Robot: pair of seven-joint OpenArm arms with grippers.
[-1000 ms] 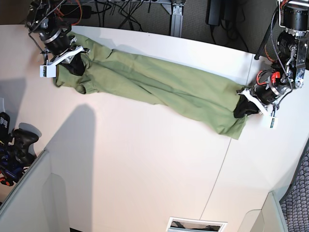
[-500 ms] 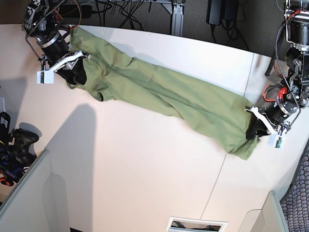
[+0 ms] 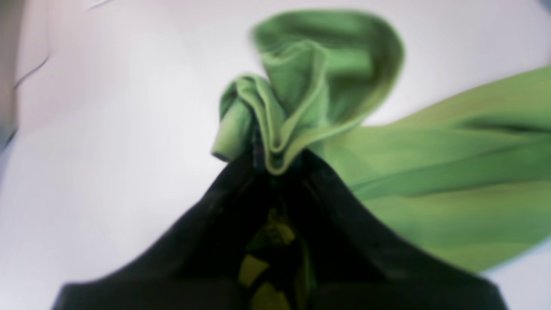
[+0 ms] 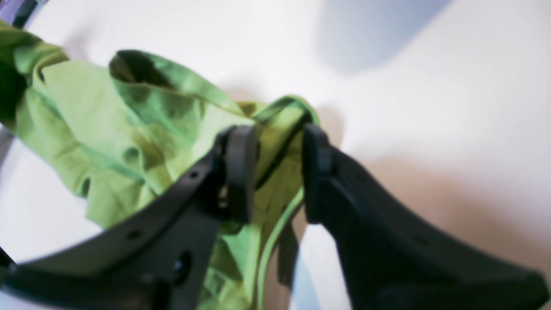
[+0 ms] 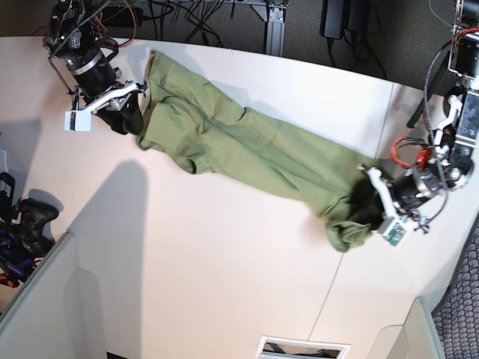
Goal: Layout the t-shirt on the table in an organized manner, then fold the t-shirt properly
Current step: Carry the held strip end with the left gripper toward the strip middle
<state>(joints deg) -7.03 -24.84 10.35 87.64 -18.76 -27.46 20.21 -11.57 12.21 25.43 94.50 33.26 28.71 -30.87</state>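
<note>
1. Olive-green t-shirt drawn out into a long, narrow, rumpled band running diagonally across the white table, from the far corner on the base view's left down to the thin dark seam line toward the view's right.
2. Plain cloth, no print seen. Lengthwise creases along the whole band; wider and looser at the upper-left end, bunched into a small wrinkled knot at the lower-right end.
3. Middle span lying on the tabletop; the lower-right end is lifted clear of the surface.
4. Right gripper at the upper-left end of the shirt in the base view. Black fingers parted, with a hemmed fold of green cloth passing through the gap between them. Cloth touching both inner faces, but no firm pinch visible; grip or no grip not settled from this view.
5. Right arm reaching in from the far-left corner of the base view, wrist angled down and toward the shirt, white bracket just beside the cloth edge.
6. Left gripper at the lower-right end, close to the seam line. Fingers drawn together and clamped on a gathered tuft of the shirt; folds of the hem fanning out past the tips in the left wrist view, rest of the cloth trailing off to that view's right.
7. Left arm coming in from the base view's right edge, wrist low over the table, pointing toward the bunched end.
8. Both wrist views blurred; fine detail of the seams not readable.
</note>
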